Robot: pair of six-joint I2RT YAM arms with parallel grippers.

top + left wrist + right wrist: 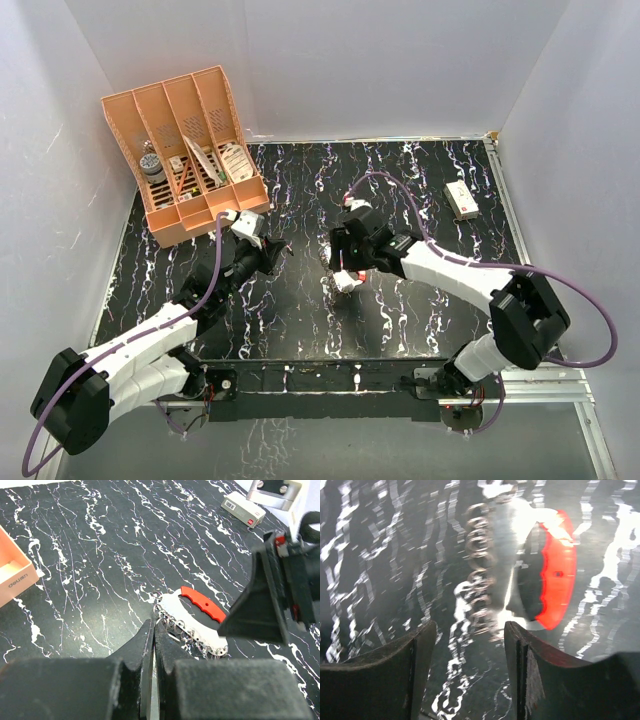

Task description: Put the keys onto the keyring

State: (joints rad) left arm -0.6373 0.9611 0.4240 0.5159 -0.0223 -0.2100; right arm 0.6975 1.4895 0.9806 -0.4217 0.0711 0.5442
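**A:** Where's the thin white oval keyring (192, 621) with the thick red crescent?

**B:** Flat on the black, white-veined marble table (100, 555), mid-table, with small metal rings (477, 565) along one edge.

**A:** The left gripper (153, 626)?

**B:** Fingers pressed together, tips held well above the table, off to the side of the keyring. A pale sliver shows between them, too thin to name.

**A:** And the right gripper (470, 632)?

**B:** Fingers spread, nothing between them, close by the keyring's red side.

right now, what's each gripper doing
left gripper: closed, can't tell if anything is pinched
right gripper: open, holding nothing, keyring just beyond its fingertips
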